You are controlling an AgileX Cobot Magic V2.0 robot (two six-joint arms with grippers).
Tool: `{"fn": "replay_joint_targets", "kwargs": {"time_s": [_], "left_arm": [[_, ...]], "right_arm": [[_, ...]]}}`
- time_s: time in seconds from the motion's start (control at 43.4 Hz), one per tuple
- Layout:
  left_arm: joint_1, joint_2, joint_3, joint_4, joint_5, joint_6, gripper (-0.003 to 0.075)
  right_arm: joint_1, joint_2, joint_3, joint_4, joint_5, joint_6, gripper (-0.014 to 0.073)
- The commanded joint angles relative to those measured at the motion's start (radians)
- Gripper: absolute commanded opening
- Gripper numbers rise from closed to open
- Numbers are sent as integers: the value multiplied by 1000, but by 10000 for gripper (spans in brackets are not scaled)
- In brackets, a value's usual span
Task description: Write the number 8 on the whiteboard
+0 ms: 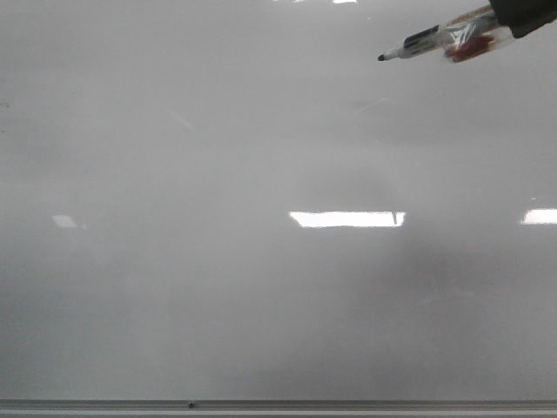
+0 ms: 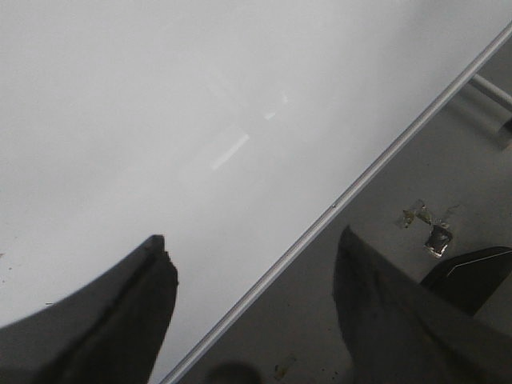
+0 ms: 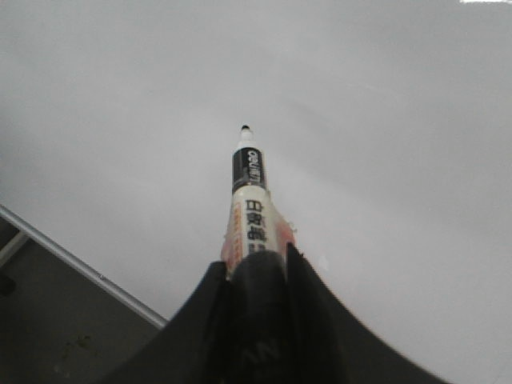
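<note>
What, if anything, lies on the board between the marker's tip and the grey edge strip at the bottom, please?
Nothing drawn: in the front view, the whiteboard between the marker and the edge strip is bare, showing only bright light reflections.

The front view faces straight at the large glossy pale grey-white whiteboard, close enough that the board fills it down to the thin grey metal edge strip. The left wrist view looks past the left hand at the board's edge and the dark floor beyond. The right wrist view looks along the white marker pen with a black tip in the right hand. All three share the board; the pen also shows in the front view.
</note>
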Motion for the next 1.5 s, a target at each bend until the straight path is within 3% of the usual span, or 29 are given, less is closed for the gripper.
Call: {"fn": "replay_joint_targets", "kwargs": {"time_s": [0.0, 0.161, 0.461, 0.553, 0.669, 0.922, 1.084, 1.268, 1.476], "left_arm": [[4, -19, -27, -26, -69, -11, 429], [4, -19, -27, -26, -80, -11, 429], [4, -19, -27, -26, -82, -11, 429], [4, -19, -27, -26, -82, -11, 429], [4, -19, -27, -26, -83, -11, 429], [4, -19, -27, -26, -91, -9, 429], [4, -19, -27, -26, -113, -9, 429], [4, -19, -27, -26, -113, -9, 429], [4, -19, -27, -26, -113, -2, 429]], "right_arm": [[-5, 3, -27, 26, -132, 5, -106], [-5, 73, -34, 22, -249, 3, -106], [-5, 238, -142, 21, -267, -6, -106], [2, 306, -189, 21, -250, -10, -106], [15, 369, -248, 20, -123, -85, -106], [-118, 296, -170, 13, -32, -76, -106], [-74, 288, -74, 37, -75, -76, -106], [25, 338, -89, 47, -189, -76, -106], [-15, 364, -203, 53, -171, -76, -106]]}}
